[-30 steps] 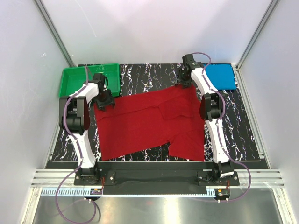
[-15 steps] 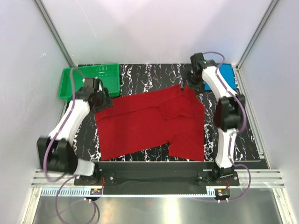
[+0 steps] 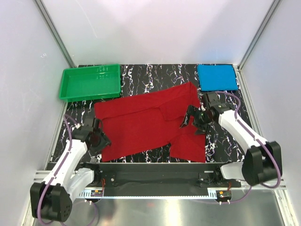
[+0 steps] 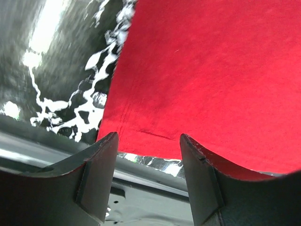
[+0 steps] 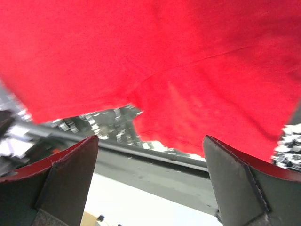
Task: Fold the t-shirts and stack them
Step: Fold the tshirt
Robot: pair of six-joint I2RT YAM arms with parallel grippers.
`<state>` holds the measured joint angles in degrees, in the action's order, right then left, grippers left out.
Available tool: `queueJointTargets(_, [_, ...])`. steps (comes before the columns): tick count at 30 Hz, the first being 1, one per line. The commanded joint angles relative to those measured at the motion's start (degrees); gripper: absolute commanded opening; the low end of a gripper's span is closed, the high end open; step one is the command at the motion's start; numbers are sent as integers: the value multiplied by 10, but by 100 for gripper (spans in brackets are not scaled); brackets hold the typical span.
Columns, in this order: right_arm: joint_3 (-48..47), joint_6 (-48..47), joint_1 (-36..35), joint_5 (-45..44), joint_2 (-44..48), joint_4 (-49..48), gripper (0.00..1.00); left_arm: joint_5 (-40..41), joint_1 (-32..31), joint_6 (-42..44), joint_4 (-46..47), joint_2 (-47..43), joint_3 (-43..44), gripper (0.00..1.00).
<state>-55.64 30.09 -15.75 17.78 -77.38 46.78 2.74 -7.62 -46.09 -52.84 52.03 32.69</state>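
Red t-shirt flat on the surface; left tool spread at its near-left corner, right tool spread wide over its right side.

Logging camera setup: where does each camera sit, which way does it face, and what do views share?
Top external: above and behind the bases, looking down at table, red shirt, blue shirt, green tray; both arms, left gripper and right gripper, show.
Left wrist: over the red shirt's near corner; its two fingers show, apart.
Right wrist: over the red shirt's edge; its fingers show, wide apart.
Shared: the red shirt, in all three.
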Motion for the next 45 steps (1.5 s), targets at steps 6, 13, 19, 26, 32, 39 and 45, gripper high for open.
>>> queueJointTargets(6, [28, 39, 10, 82, 31, -51, 61, 9, 1, -128, -26, 9, -36, 47])
queueJointTargets(13, [10, 27, 12, 78, 18, -42, 55, 30, 1, -204, -54, -45, -39, 37])
queueJointTargets(19, [-8, 21, 19, 64, 12, -38, 55, 36, 0, -210, -50, -17, -39, 39])
queueJointTargets(26, [-20, 18, 30, 75, -11, -42, 54, 54, -1, -204, -34, 39, -32, 45])
queueJointTargets(32, [-17, 39, 40, 49, -23, -37, 51, 63, -1, -192, -12, 81, -30, 45])
queueJointTargets(39, [34, 88, 96, 33, -29, -38, 30, 52, -1, -189, 26, 104, -56, 40])
queueJointTargets(45, [49, 119, 111, -65, -6, 4, 44, 60, -1, -174, 24, 95, -46, 28])
